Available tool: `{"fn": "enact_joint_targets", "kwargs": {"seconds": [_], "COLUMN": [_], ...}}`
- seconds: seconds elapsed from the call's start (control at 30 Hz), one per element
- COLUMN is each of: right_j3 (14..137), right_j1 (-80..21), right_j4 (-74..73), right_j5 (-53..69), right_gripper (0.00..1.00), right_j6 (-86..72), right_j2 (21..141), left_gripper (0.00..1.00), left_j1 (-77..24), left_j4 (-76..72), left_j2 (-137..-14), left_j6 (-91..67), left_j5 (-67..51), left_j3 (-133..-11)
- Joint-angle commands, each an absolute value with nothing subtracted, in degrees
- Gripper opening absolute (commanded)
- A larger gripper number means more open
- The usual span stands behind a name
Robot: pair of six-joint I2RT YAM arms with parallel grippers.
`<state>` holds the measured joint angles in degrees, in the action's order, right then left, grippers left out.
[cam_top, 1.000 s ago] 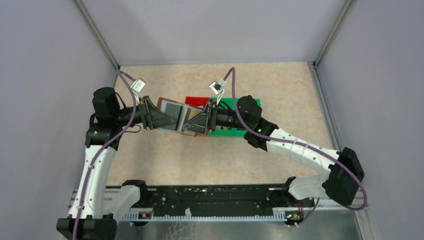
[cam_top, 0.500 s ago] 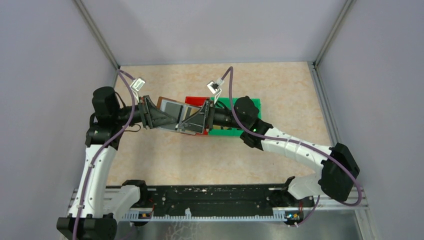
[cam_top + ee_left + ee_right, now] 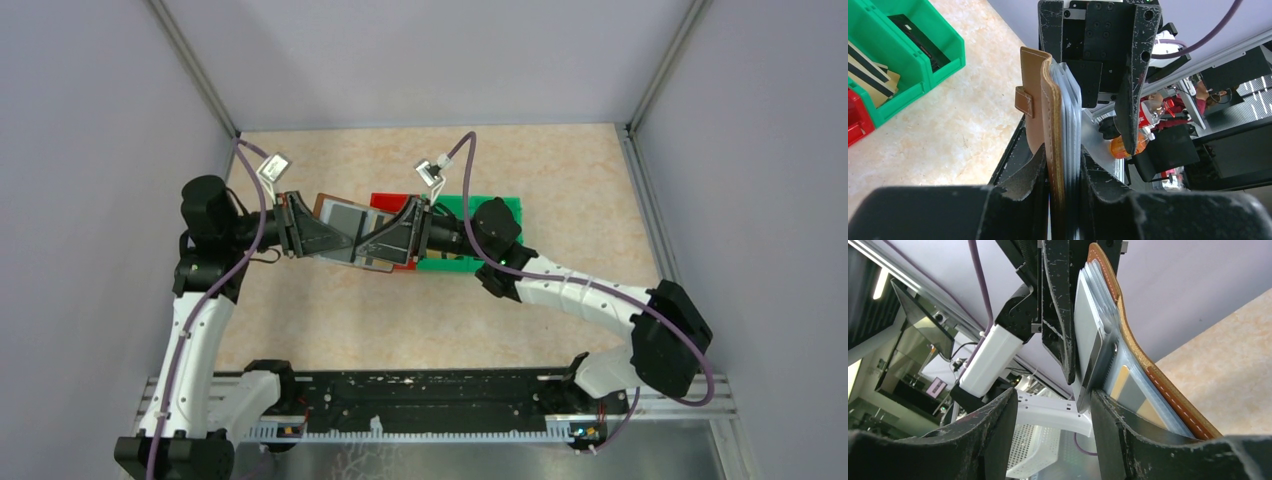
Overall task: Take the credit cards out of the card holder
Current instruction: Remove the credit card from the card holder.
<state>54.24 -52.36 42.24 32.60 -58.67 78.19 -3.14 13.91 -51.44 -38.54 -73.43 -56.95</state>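
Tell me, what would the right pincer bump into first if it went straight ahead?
Probably the grey card in the holder: its end sits right by the fingertips of the right pincer. The left pincer, clamping the holder, comes close behind. Depth is hard to judge.

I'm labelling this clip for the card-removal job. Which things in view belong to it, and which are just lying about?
Belongs to the job:
- card holder, clamped by the left fingers
- credit cards in its clear pockets
- right fingers, open at the pockets

Lying about:
- green bin, with striped cards in it
- red bin
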Motion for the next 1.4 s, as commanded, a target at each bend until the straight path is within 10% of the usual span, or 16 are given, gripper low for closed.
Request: {"fn": "enact_joint_targets", "kwargs": {"seconds": [0.0, 0.7, 0.97, 1.37], "right_j3": [53.77, 54.05, 55.24, 56.93], "right_j1": [-52.94, -53.17, -53.37, -54.23], "right_j4": [48.40, 46.01, 42.20, 41.75], "right_j5": [32.21, 29.91, 23.16, 18.59], "right_gripper": [0.55, 0.49, 0.22, 0.08], "right_j6": [-61.08, -60.17, -61.54, -62.67], "right_j2": [78.90, 78.88, 79.93, 81.00], "left_gripper": [0.13, 0.14, 0.19, 0.16], "left_j1": [-3.35, -3.35, -3.37, -3.39], "left_j4": [9.90, 5.53, 5.44, 8.45], "left_j2": [-49.99, -48.00, -47.27, -47.18], "left_j6": [-42.03, -47.68, -47.03, -42.65], "left_j5": [-76.66, -77.18, -77.08, -76.44], "left_j3": [-56.72, -56.07, -55.76, -55.19]}}
